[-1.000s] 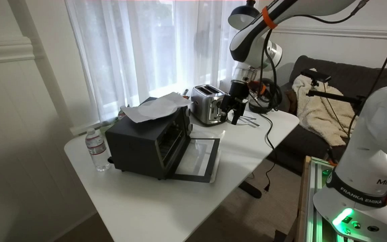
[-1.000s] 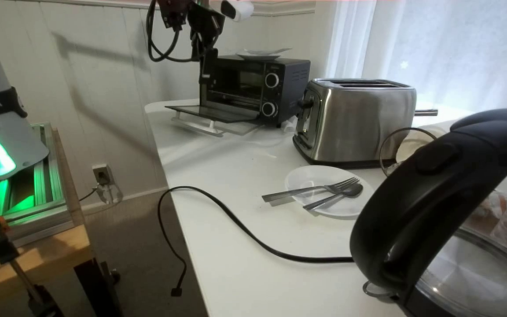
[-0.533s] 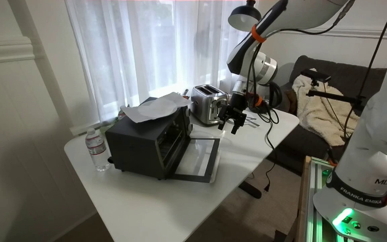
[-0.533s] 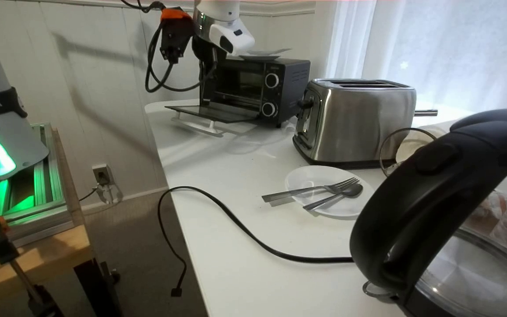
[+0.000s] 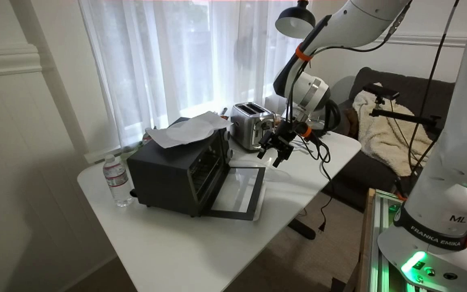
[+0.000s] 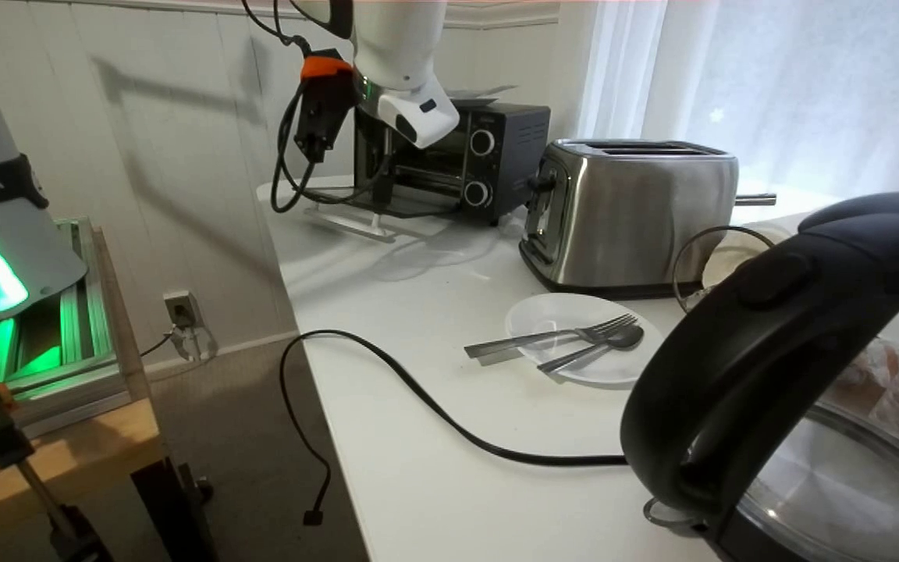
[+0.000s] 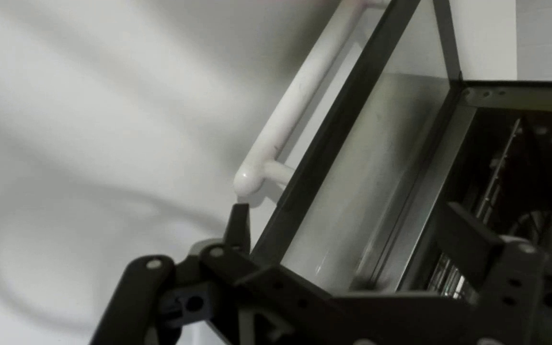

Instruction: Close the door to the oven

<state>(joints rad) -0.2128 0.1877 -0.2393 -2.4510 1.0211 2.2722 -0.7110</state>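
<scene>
Door (image 5: pixel 237 190) hanging open, hinging on bottom edge of oven (image 5: pixel 160 176); gripper (image 5: pixel 268 159) hovering near corner, parted wide, holding nothing, presumably aiming to nudge door upward.

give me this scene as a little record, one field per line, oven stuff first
main appliance: black oven
front: door folded down, open
pull: white handle along the door's edge
on top: white paper
robot: gripper open; contact with door unclear
neighbours: silver toaster, upright water bottle
dishes: plate with fork and spoon on it
task status: door not yet closed
</scene>
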